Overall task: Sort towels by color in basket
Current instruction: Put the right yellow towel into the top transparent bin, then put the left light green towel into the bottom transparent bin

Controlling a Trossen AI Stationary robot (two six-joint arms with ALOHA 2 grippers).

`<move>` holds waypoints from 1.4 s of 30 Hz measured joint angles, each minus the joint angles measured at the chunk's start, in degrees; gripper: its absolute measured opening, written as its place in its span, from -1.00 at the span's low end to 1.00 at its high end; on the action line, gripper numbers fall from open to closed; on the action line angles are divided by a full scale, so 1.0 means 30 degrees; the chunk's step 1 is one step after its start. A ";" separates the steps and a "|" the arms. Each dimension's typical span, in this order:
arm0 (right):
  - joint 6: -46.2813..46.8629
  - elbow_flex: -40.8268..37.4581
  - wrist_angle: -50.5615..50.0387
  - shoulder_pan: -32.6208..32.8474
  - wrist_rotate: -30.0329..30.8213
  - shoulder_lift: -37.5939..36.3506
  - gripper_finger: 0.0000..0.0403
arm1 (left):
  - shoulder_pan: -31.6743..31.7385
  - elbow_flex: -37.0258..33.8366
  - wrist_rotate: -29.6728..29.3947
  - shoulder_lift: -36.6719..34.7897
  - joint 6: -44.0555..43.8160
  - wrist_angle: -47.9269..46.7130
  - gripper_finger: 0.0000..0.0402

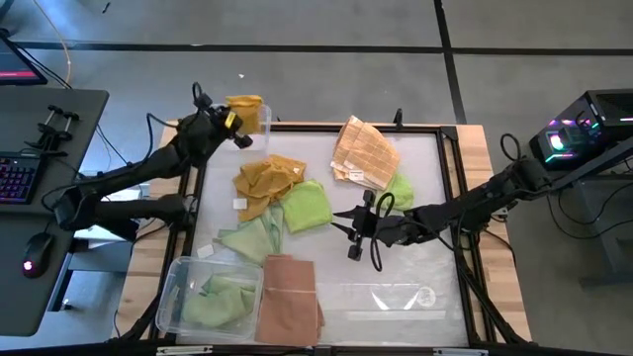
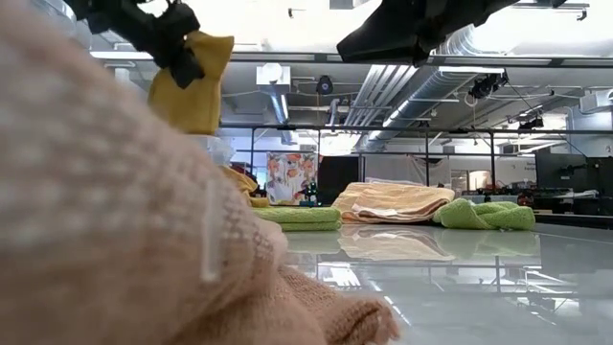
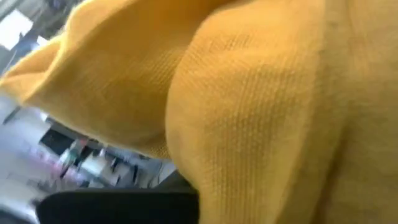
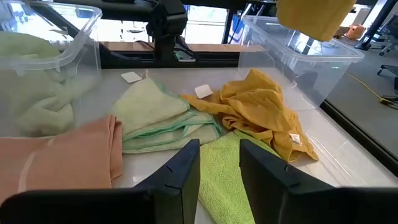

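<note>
Towels of soft cloth, mixed colours, lie across the white glossy table (image 1: pixel 425 178) and in clear plastic bins, listed from largest downward. Salmon pink folded towel (image 1: pixel 290 299): at the table's near edge, just beside the near-left clear bin (image 1: pixel 173 287), which holds light green towels (image 1: pixel 220 302). Pale peach check towel (image 1: pixel 362 151): at the far middle, with a bright green one (image 1: pixel 400 188) tucked against it. Crumpled mustard yellow towel (image 1: pixel 267 183): left of centre, touching a bright green towel (image 1: pixel 307 206) and a pale green one (image 1: pixel 249 237). Small mustard yellow towel (image 1: pixel 244 106): lifted off the table, pinched in the nearly closed left gripper (image 1: pixel 235 129), hanging above the far-left clear bin (image 1: pixel 261 119). Right gripper (image 1: pixel 348 225): fingers moderately apart, holding nothing, well above the table's middle, aimed at the central heap. Step in hand, by judgement: depositing a yellow towel in the far-left bin. Next move likely calls for lowering over that bin's opening, parting the fingers, then fetching the remaining mustard towel.
</note>
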 joint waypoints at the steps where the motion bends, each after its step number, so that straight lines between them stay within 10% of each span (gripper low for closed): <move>1: -0.0004 0.0000 -0.0004 0.0000 -0.0016 0.0000 -0.47 | 0.0364 0.0000 0.0103 0.0094 -0.0123 -0.0114 -0.80; 14: -0.0007 0.0000 -0.0015 0.0000 -0.0075 0.0000 -0.47 | 0.1872 0.0000 0.0950 0.0246 -0.3462 -0.1861 -0.14; 42: 0.0342 -0.0007 -0.0389 0.0000 -0.0137 0.0000 -0.47 | 0.3616 0.3286 0.5671 0.0668 -0.9709 -0.9404 0.21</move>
